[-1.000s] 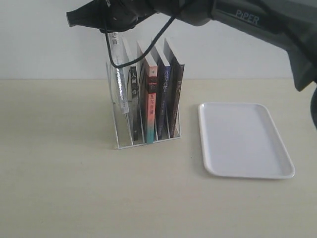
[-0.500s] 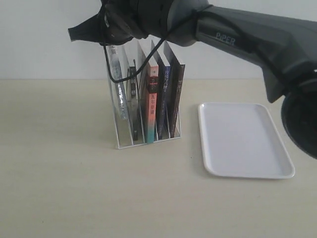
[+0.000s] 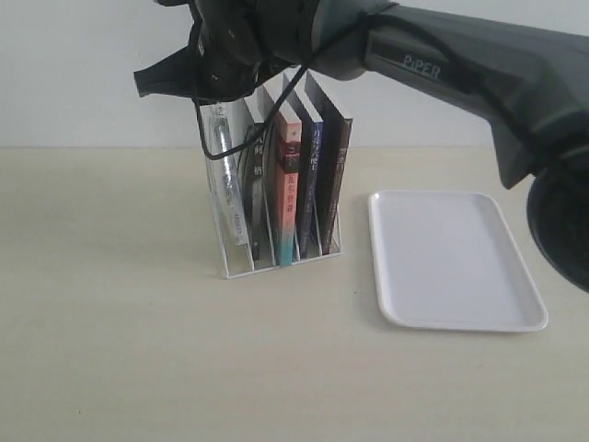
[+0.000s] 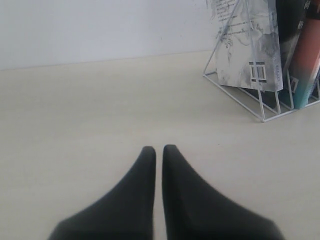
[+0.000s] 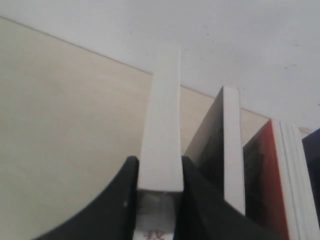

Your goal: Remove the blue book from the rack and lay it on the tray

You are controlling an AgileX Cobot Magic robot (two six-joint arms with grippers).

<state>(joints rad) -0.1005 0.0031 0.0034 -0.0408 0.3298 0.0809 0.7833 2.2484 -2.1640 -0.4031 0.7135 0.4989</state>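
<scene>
The white wire rack (image 3: 237, 265) stands left of the tray and holds several upright books. The blue book (image 3: 309, 189) shows its dark blue spine between a red-and-teal-spined book (image 3: 288, 198) and a black-covered one (image 3: 333, 189); a sliver of it shows at the frame edge (image 5: 315, 170). My right gripper (image 3: 219, 99) reaches across to the rack's leftmost slot. There its fingers (image 5: 129, 190) press both sides of a grey-white book (image 5: 161, 135), well apart from the blue book. The white tray (image 3: 451, 260) lies bare to the right. My left gripper (image 4: 159, 148) hovers shut over the table, holding nothing.
A second dark book (image 5: 220, 135) stands right beside the gripped one. A black cable (image 3: 230, 147) hangs from the right wrist in front of the rack. The rack's corner (image 4: 261, 111) lies ahead of the left gripper. A pale wall runs behind the table.
The right arm has come down with the leftmost book, which now sits lower in its slot. The rack and its books have shifted slightly right and forward.
</scene>
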